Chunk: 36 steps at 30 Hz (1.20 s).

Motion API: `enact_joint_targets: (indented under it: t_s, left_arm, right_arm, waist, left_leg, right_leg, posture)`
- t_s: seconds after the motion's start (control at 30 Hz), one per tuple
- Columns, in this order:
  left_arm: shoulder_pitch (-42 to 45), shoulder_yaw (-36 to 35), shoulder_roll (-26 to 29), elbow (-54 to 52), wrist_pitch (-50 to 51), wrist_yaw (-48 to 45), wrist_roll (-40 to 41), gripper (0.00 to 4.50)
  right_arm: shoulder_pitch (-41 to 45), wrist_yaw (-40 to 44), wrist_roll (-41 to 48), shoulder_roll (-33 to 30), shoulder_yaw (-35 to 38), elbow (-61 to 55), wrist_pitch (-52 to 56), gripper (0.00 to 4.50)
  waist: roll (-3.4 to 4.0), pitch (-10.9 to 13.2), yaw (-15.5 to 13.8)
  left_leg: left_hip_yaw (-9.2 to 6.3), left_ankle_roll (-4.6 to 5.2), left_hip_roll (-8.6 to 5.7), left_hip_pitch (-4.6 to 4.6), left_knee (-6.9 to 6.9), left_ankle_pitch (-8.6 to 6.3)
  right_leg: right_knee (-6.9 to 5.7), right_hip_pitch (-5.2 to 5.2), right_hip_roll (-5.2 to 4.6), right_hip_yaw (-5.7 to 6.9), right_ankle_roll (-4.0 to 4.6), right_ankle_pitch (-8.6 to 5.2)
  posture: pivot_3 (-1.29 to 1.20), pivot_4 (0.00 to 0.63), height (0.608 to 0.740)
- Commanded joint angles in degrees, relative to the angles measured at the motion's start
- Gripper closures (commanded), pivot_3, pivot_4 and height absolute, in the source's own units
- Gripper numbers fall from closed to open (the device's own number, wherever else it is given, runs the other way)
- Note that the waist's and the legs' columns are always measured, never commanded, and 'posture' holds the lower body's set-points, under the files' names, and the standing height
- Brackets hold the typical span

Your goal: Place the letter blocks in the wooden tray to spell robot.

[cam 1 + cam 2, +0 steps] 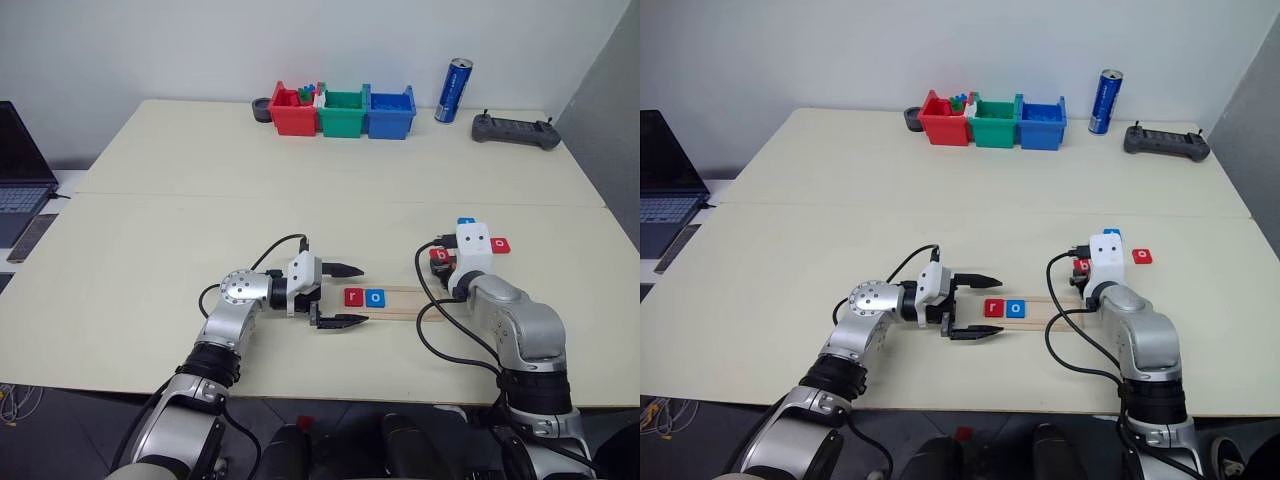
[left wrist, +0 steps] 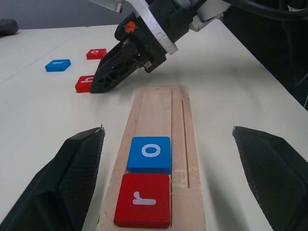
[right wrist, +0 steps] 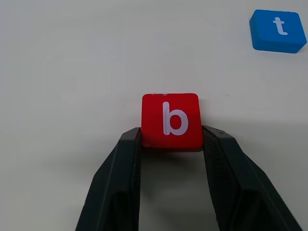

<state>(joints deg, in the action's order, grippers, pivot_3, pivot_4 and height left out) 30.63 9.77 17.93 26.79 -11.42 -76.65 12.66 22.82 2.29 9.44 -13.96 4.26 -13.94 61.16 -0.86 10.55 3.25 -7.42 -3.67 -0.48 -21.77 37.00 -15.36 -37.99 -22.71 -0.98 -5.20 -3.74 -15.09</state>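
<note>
two tiles, red r [image 2: 143,199] and blue o [image 2: 149,153], sit side by side in the wooden tray [image 2: 159,111] at its left end. at the tray's 9 o'clock the left gripper [image 1: 340,296] hangs wide open and empty. at its 2 o'clock the right gripper [image 3: 171,144] pinches the red b [image 3: 171,120] on the table [image 1: 150,230]. blue t [image 3: 278,30] and red o [image 1: 500,245] lie beyond.
</note>
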Motion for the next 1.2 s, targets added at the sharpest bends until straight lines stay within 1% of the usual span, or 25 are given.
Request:
enact_joint_targets:
  t_s: [0.03,0.23,0.43,0.57,0.73,0.9,0.97,1.0,1.17,1.2]
  left_arm:
    - [-0.3,-1.3,0.3,-2.3,0.0,1.8,1.2,0.00]
    - [-1.8,-1.3,0.6,-3.8,0.3,2.9,1.4,0.00]
    - [-4.6,-1.4,1.5,-7.5,1.6,4.3,2.1,0.00]
    - [-5.6,-1.4,1.8,-9.0,2.4,5.0,2.3,0.00]
    - [-6.2,-1.3,1.8,-9.9,3.0,5.6,2.4,0.00]
    - [-6.3,-1.2,1.6,-10.1,3.2,5.8,2.5,0.00]
    - [-6.2,-1.2,1.7,-10.0,3.2,5.9,2.5,0.00]
    - [-6.2,-1.2,1.6,-10.0,3.1,6.0,2.5,0.00]
    - [-5.8,-1.5,1.8,-9.6,2.6,6.3,2.5,0.00]
    - [-5.8,-1.7,1.8,-9.5,2.3,6.6,2.4,0.00]
  right_arm:
    - [-0.9,0.9,0.1,-1.7,0.7,-5.3,2.0,3.04]
    - [-4.1,2.9,0.6,-4.7,1.4,-10.7,5.0,3.04]
    - [-9.1,7.3,3.4,-10.0,7.2,-20.4,11.8,3.04]
    - [-12.0,9.7,5.8,-11.3,10.9,-26.9,18.3,3.04]
    - [-14.0,10.4,7.2,-9.0,13.6,-32.8,26.2,3.04]
    - [-16.9,8.2,5.7,-5.7,11.8,-33.0,27.3,3.04]
    - [-18.0,8.1,5.8,-4.7,11.2,-32.5,26.7,2.31]
    - [-18.3,8.2,6.0,-4.4,11.2,-32.4,26.4,2.13]
    - [-19.3,8.7,5.9,-5.5,11.4,-32.1,24.9,0.30]
    - [-18.7,8.7,5.8,-5.9,11.5,-32.2,24.7,0.02]
  waist:
    - [0.00,0.0,0.0]
    - [0.00,0.0,0.0]
    - [0.00,0.0,-0.1]
    - [0.01,0.0,-0.1]
    - [0.01,0.0,-0.1]
    - [0.01,0.0,-0.2]
    - [0.02,0.0,-0.2]
    - [0.01,0.0,-0.2]
    - [0.01,0.0,-0.2]
    - [0.01,0.0,-0.2]
  left_leg:
    - [0.00,0.00,0.00,-0.01,0.00,0.00]
    - [0.01,0.00,0.00,-0.05,-0.01,0.00]
    - [0.02,0.00,-0.01,-0.14,-0.02,0.00]
    - [0.02,0.00,0.02,-0.15,-0.02,0.00]
    - [0.07,0.00,0.01,-0.13,-0.02,0.00]
    - [0.08,0.00,0.00,-0.14,-0.02,0.00]
    - [0.09,0.00,0.01,-0.13,-0.02,0.00]
    - [0.07,0.00,0.01,-0.13,-0.02,0.00]
    - [0.06,0.00,0.01,-0.12,-0.01,0.00]
    - [0.06,0.00,0.01,-0.12,-0.01,0.00]
  right_leg:
    - [0.00,-0.01,0.00,0.00,0.00,0.00]
    - [-0.01,-0.08,0.00,-0.02,0.00,0.00]
    - [-0.02,-0.17,-0.02,-0.03,0.00,0.00]
    - [-0.01,-0.18,0.00,-0.02,0.00,-0.01]
    - [-0.01,-0.17,0.00,-0.06,0.00,-0.01]
    - [-0.01,-0.17,-0.01,-0.07,0.00,-0.01]
    - [-0.01,-0.18,-0.01,-0.07,0.00,-0.01]
    - [-0.01,-0.17,-0.01,-0.06,0.00,-0.01]
    - [0.01,-0.14,-0.01,-0.04,0.00,-0.01]
    - [0.01,-0.13,-0.01,-0.04,0.00,-0.01]
  posture:
    - [0.00,0.150,0.740]
    - [0.00,0.150,0.740]
    - [0.00,0.150,0.740]
    - [0.00,0.150,0.740]
    - [0.00,0.150,0.740]
    - [0.00,0.150,0.740]
    - [0.00,0.150,0.740]
    - [0.00,0.150,0.740]
    - [0.00,0.150,0.740]
    - [0.00,0.150,0.740]
